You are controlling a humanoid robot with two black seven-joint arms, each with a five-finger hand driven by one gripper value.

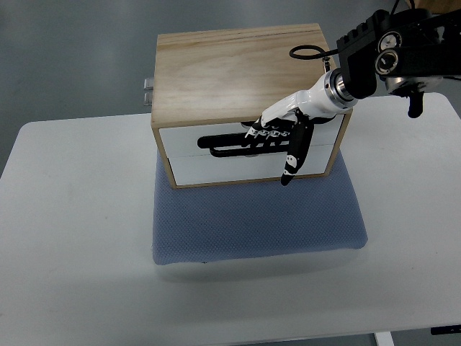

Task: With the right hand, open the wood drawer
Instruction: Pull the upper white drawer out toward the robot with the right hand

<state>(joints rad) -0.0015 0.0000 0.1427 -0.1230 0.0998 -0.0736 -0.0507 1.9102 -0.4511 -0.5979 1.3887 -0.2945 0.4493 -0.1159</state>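
A light wood drawer box stands on a blue-grey mat, with two white drawer fronts facing me. Across the upper front runs a black handle. My right hand comes in from the upper right and rests against that front. Its fingers are curled over the right end of the handle, and one digit points straight down over the lower front. Both fronts look flush with the wood frame. The hand hides the handle's right end.
The mat lies on a white table and reaches out in front of the box. Small metal fittings stick out from the box's left side. The right forearm hangs to the right of the box.
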